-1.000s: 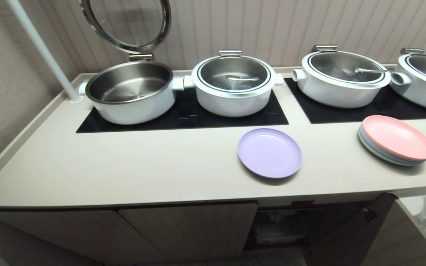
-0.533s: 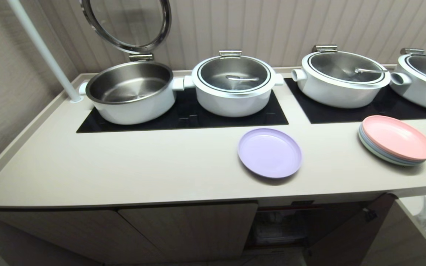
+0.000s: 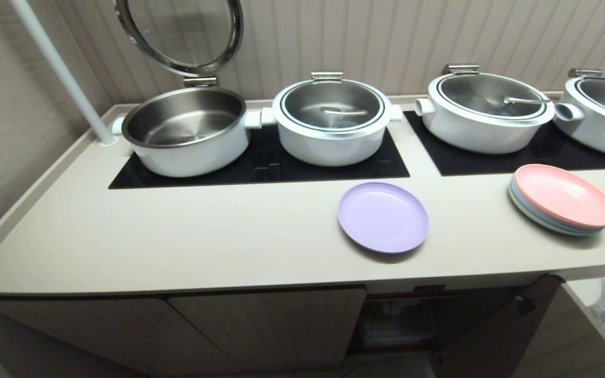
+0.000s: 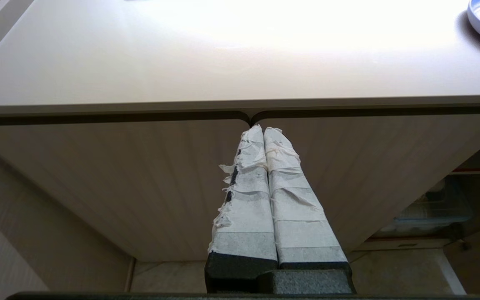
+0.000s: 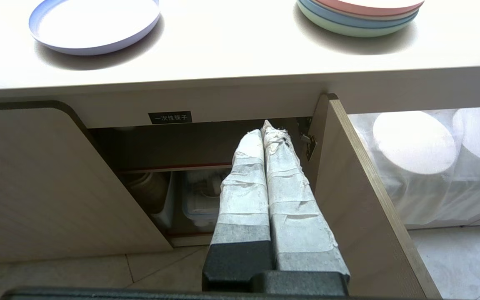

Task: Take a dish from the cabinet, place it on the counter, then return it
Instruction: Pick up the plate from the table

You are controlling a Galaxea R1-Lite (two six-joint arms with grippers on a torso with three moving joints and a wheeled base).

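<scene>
The lavender dish (image 3: 383,217) lies flat on the bench (image 3: 176,247), near its front edge and a little right of the middle, just in front of the left black hob panel (image 3: 260,170). A pastel stack of plates (image 3: 562,199) topped by a pink one sits well apart from it, toward the bench's right end. Four white pots stand on the hob panels along the back edge; the leftmost pot (image 3: 184,131) has its glass lid (image 3: 179,34) tipped up.

Below the bench, the cabinet (image 5: 36,179) has one door (image 5: 365,196) swung open (a small black label (image 5: 170,117) sits above the opening), and what may be clear containers rest on the lower shelf, though the shadow makes them hard to read.

The right claw (image 5: 270,127) hangs in front of that opening, its taped fingers pressed together and holding nothing. The left claw (image 4: 263,131) is likewise closed and empty, before the closed cabinet doors.
</scene>
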